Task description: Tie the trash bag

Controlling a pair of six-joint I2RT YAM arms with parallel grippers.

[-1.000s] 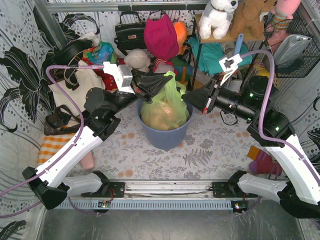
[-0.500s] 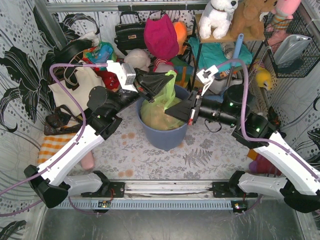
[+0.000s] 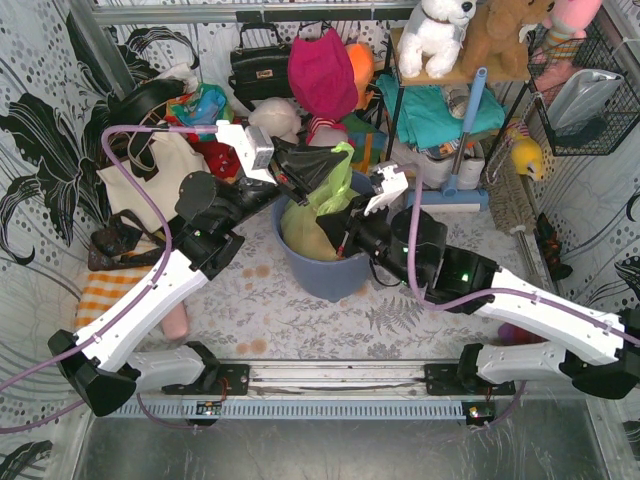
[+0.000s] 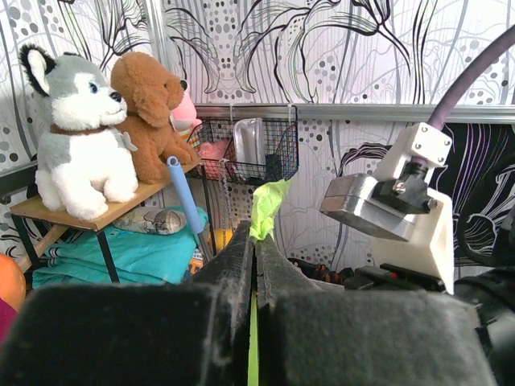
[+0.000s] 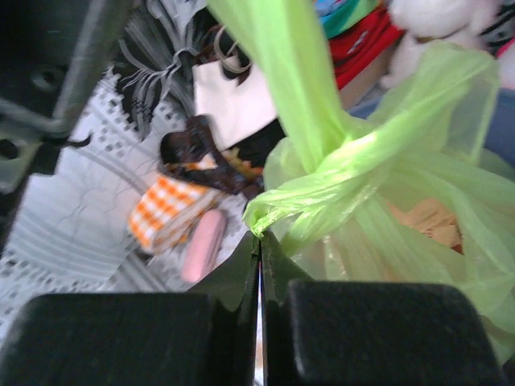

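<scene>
My right gripper (image 5: 259, 245) has moved a little further in from the bin's right side toward its middle and dropped somewhat; it now lies low across the near-right rim of the round blue-grey plastic bin (image 3: 330, 280); it is clenched on one twisted ear of the thin translucent light-green plastic trash bag (image 5: 386, 161), the plastic pinched right at the fingertips.

My left gripper (image 4: 253, 249) has hardly shifted over the same second; it stays clamped on the other ear, held up over the bin's far-left rim, with a short green tip poking out beyond the jaws.

The trash bag sits inside the bin, which stands toward the middle of the worktop's far edge; tan crumpled scraps show through its wall.

What the shift means, as I judge it: my right ear has been carried across the left one; in the right wrist view one strand runs upward while the other bends round its base toward my fingertips; so the first crossing of the knot looks laid, but nothing is cinched yet; one ear must next pass through the loop, then both pull apart; the thin plastic could slip if I tug hard.
</scene>
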